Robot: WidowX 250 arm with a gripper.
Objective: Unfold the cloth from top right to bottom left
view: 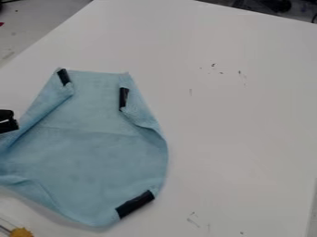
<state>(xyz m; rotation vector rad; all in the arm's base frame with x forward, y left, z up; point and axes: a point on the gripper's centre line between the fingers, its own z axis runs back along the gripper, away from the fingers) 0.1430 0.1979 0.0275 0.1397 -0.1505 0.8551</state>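
Note:
The black gripper [9, 122] is at the left edge of the camera view, just beside the cloth's upper left side. A light blue cloth [93, 148] lies on the white table in the left half, its left end running up to the view's edge. Black strips mark its top left corner, the upper right part and the bottom right edge. Its upper left and upper right sides are folded inward, and a raised crease crosses its lower left part.
A yellow-orange object [22, 232] sits at the bottom left corner. The white table [241, 139] bears a few small dark marks. Its far edge slants across the top, with dark items beyond it at the top right.

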